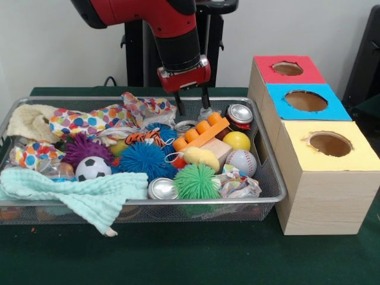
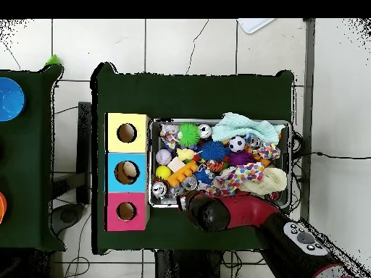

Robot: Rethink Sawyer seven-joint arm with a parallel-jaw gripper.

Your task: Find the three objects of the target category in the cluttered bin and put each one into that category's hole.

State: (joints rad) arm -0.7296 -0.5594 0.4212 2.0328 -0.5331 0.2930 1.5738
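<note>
The gripper (image 1: 192,110) hangs over the far right part of the bin (image 1: 270,172), its two dark fingers pointing straight down with a moderate gap between them and nothing held in it. Which category is wanted cannot be read from the pictures, so the nearest candidates are judged by where they lie from the jaws. Closest is a can (image 1: 240,114) standing upright, just right of the right finger and at about the same depth, its silver end turned up, so its long axis runs up and down. Just below and in front of the jaws sits the orange brick (image 1: 200,134), slanting up to the right, with another can at its far left end, almost under the left finger. Farther front and right lie the yellow ball (image 1: 236,140) and then the baseball (image 1: 241,161). Farthest front are a third can (image 1: 162,189), the green spiky ball (image 1: 196,181) and the soccer ball (image 1: 92,168) off to the left. The three-hole box (image 1: 323,178) stands outside the bin to the right of the jaws. If cans are the target, a short shift right would likely do, though the jaws look narrow for it.
</note>
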